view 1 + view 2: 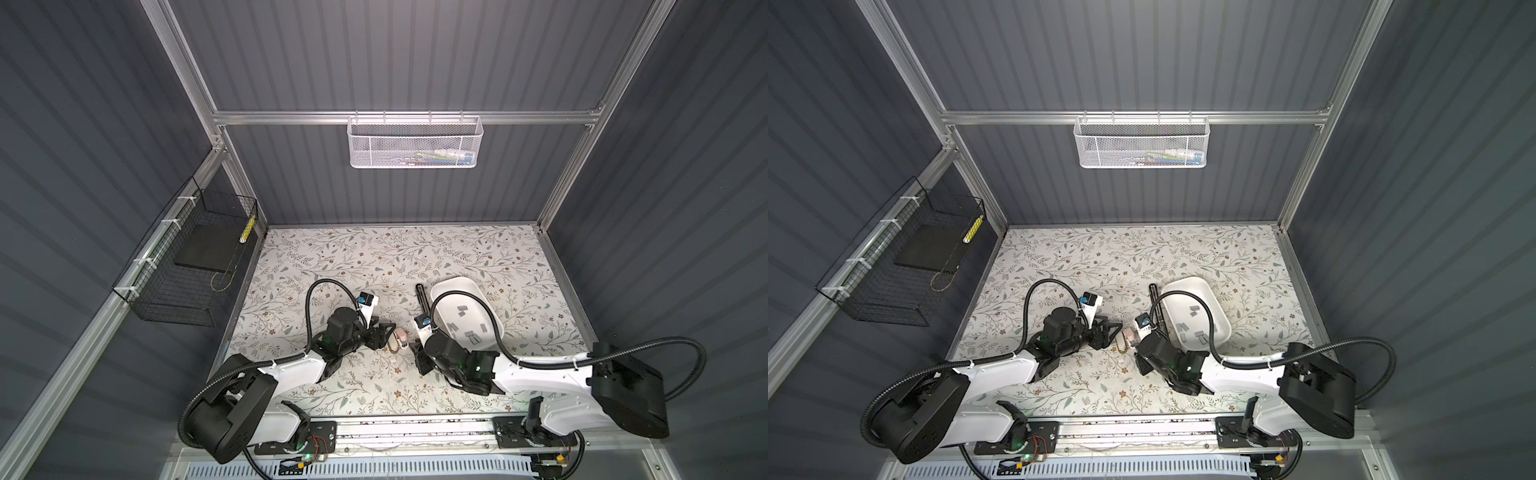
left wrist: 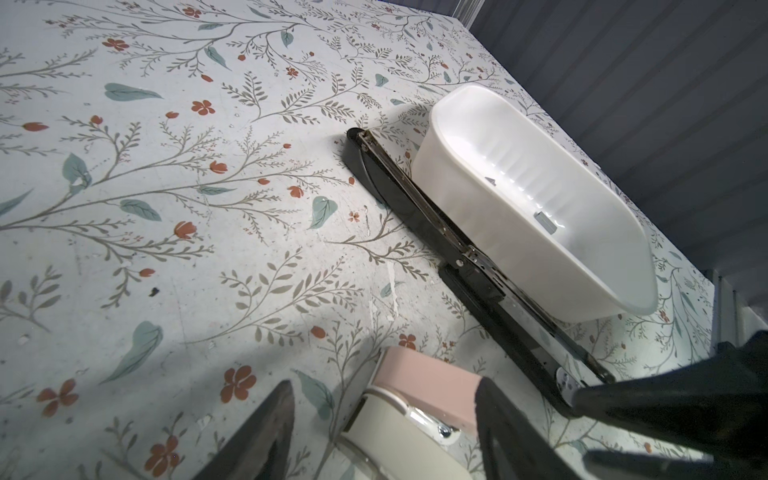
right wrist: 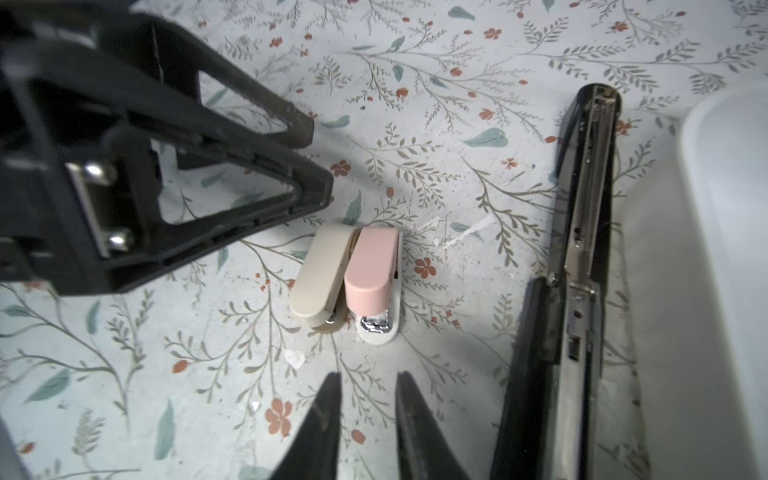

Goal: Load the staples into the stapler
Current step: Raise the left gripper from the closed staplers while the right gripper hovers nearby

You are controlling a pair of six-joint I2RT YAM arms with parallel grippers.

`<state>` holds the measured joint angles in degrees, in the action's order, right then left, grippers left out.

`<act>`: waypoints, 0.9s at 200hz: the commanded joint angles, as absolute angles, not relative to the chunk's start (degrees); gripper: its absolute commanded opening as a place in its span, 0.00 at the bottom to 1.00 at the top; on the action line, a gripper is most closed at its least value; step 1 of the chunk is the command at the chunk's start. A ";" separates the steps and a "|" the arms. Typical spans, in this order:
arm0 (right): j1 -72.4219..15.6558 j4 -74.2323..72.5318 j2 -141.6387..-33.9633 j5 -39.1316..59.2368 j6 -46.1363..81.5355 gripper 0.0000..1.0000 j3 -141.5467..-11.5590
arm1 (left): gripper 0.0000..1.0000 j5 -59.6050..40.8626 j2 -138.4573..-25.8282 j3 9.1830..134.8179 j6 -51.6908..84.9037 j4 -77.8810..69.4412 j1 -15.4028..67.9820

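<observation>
Eyes on the staples [image 1: 470, 333]: they lie loose on the floor of the white tray [image 1: 453, 284], on the right side of the floral tabletop [image 1: 374, 257], and neither pincer has one. The right gripper [image 3: 368, 376] hangs low over the tabletop on the other side of the black stapler [image 1: 424, 301] from the tray, so the staples lie off to its right, near but not touching. Its fingers [image 3: 324, 415] show only a slim gap with nothing between them. The left gripper [image 3: 316, 162] is farther still, well apart from the tray, with its fingers spread wide and empty. Between the two grippers sit two small staplers, a beige one [image 3: 322, 274] and a pink one [image 3: 370, 270], pressed side by side and gripped by neither. The black stapler lies opened out flat and long, right alongside the tray's wall, its metal channel facing up in the right wrist view; in both top views its near end is hidden under the right arm. Now the staples themselves: small, flat, grey rectangular strips, dull metallic, each far shorter than the black stapler. Roughly half a dozen show in a top view, scattered at different angles in the near half of the tray, a couple lying close side by side, with the right arm's black cable [image 1: 492, 320] arching over them. In the left wrist view only two [image 2: 545, 220] peek above the tray wall.
</observation>
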<state>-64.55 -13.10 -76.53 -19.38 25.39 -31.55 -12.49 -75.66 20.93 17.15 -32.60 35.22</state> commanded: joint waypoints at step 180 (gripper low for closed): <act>-62.86 -4.40 -92.32 -22.59 27.11 0.24 -47.11 | 0.54 -14.84 -73.72 21.80 15.57 -28.24 36.06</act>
